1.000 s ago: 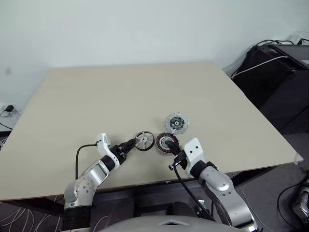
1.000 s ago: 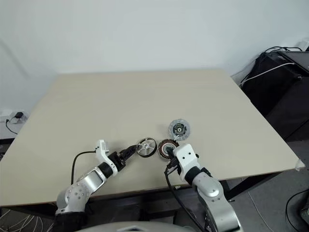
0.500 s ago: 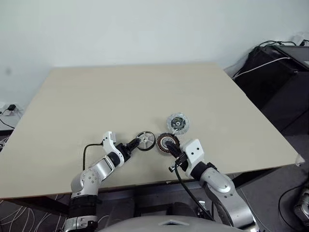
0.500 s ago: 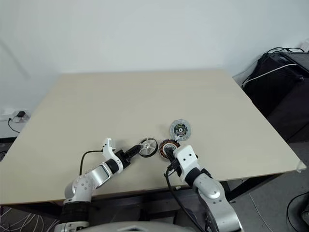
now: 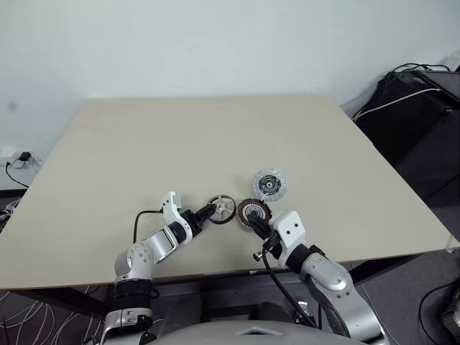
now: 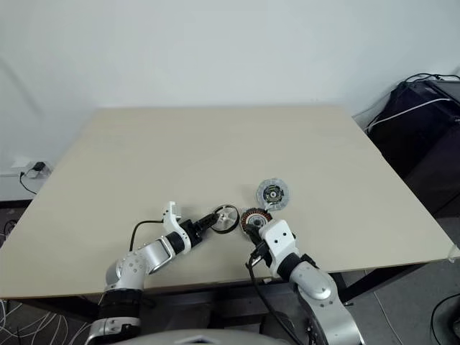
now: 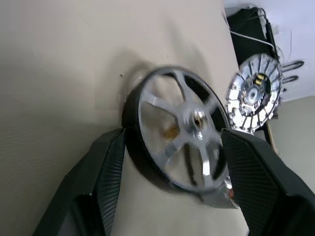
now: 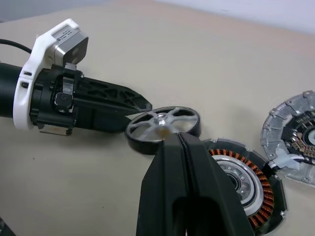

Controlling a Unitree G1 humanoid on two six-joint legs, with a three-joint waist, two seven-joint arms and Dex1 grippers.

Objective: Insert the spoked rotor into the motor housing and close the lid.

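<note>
The spoked rotor (image 5: 222, 208), dark-rimmed with a silvery spoked face, lies on the table (image 5: 180, 144). My left gripper (image 5: 214, 210) is part open at it, with one black finger on each side of the rim (image 7: 179, 132). Just right of it lies the motor housing (image 5: 254, 211), a dark ring of copper windings (image 8: 243, 184). My right gripper (image 5: 251, 218) is shut, and its tips (image 8: 179, 137) hover over the housing, beside the rotor. The lid (image 5: 269, 184), pale with a scalloped edge, lies flat just beyond the housing.
The work sits close to the table's near edge, with wide bare tabletop beyond and to the left. Black equipment and cables (image 5: 420, 100) stand off the table's right side. A black cable (image 5: 144, 215) loops from my left wrist.
The whole view has shifted. My left wrist has swung in to the right and the rotor lies as it did, still just left of the housing. The right gripper has stayed put.
</note>
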